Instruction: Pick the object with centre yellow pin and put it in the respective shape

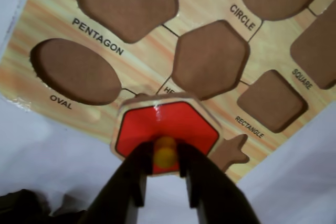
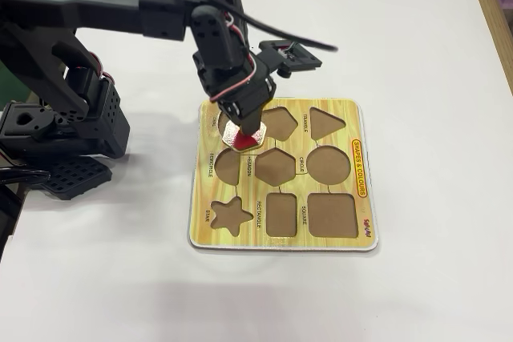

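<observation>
White tabletop, yellow shape board (image 2: 353, 222): your gripper (image 1: 166, 167) is clamped on the yellow knob (image 1: 165, 153) of the red hexagon piece (image 1: 167, 124), carried above the board, short of the HEXAGON cutout (image 1: 210, 59). Next, prob.: centre, align edges, lower.

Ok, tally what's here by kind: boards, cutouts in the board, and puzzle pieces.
Shape board: 1
Cutouts in it, the hexagon cutout among them: 9
Red hexagon piece, held at its yellow knob by the gripper: 1
Total: 11
</observation>
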Controlling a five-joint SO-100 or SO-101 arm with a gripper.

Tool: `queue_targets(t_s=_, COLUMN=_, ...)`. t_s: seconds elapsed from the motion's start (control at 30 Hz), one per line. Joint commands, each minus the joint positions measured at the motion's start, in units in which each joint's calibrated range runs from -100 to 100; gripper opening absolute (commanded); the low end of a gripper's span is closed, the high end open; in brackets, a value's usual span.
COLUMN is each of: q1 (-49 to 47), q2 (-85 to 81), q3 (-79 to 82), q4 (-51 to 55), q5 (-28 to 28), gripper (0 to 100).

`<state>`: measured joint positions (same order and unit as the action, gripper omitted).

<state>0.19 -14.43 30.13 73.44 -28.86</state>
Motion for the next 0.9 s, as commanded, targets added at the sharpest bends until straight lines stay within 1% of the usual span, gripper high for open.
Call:
queue_targets(t_s=0.0, q1=1.96, q2=-1.88, q3=-0.36, q4=-0.49, q5=2.29, gripper=4)
queue_targets(t_s=0.43, q1=12.7, q2=1.13, q3=-1.53, q4=-0.75, q5=10.87, gripper=4)
queue_targets(t_s=0.53, q1=13.68, q2=4.31, q3=-4.32, q4=-0.75, q5=11.65, gripper=4)
queue_targets(t_s=0.7, q1=13.48, q2=9.75, q3=-10.97, q4=-0.75, q5=11.18, gripper=4)
queue_targets(t_s=0.87, q1=12.51, q2=13.43, q3=-12.77, q4=-0.75, q5=11.03, gripper=4)
